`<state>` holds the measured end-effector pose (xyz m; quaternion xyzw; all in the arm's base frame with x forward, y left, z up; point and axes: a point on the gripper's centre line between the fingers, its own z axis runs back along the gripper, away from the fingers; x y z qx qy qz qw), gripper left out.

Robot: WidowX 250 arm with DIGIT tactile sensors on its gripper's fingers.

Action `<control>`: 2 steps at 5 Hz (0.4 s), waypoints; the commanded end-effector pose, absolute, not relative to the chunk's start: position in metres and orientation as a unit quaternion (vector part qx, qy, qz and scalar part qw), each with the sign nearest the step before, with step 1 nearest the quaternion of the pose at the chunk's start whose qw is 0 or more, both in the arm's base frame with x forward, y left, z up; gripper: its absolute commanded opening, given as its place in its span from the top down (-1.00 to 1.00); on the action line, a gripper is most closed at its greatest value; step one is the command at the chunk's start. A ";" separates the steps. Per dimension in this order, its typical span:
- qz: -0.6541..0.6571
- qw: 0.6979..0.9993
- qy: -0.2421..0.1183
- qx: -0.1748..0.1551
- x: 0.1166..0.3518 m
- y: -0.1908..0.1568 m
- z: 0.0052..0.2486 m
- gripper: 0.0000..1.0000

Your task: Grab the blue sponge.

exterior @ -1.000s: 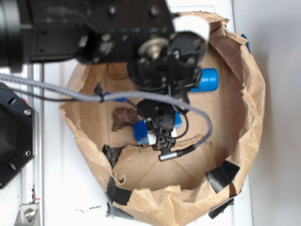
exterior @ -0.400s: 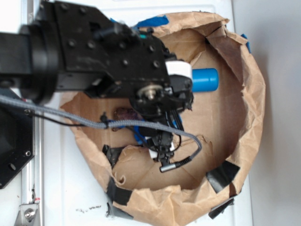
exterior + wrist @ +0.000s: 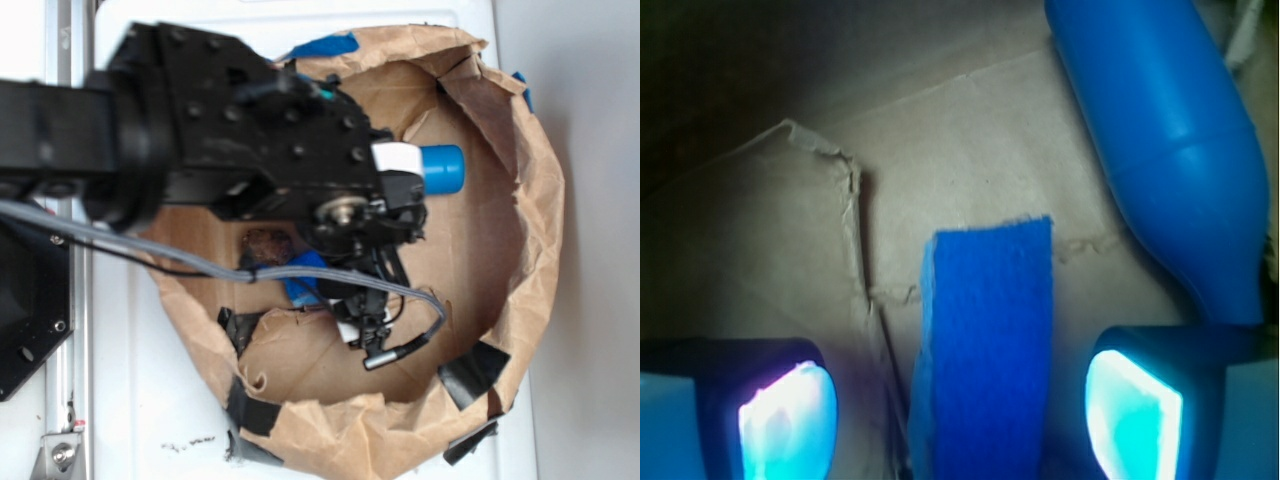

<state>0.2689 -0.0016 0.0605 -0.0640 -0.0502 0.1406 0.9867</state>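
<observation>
The blue sponge lies flat on the brown paper floor, a royal-blue strip with a paler edge on its left side. My gripper hangs over it, open, one glowing finger on each side with a gap to the sponge on both. From the exterior view, only a corner of the blue sponge shows under the black arm, and the gripper sits low inside the paper bag.
A glossy blue bottle-shaped pin lies just right of the sponge, close to the right finger; its end pokes out past the arm. A brown rough lump lies left of the sponge. The bag's crumpled walls ring everything.
The arm has swung down and right across the bag, covering more of the sponge and the brown lump. The gripper has shifted slightly right and toward the front.
</observation>
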 end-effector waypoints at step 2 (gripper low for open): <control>0.135 0.987 -0.073 -0.035 0.288 -0.005 0.050 -1.00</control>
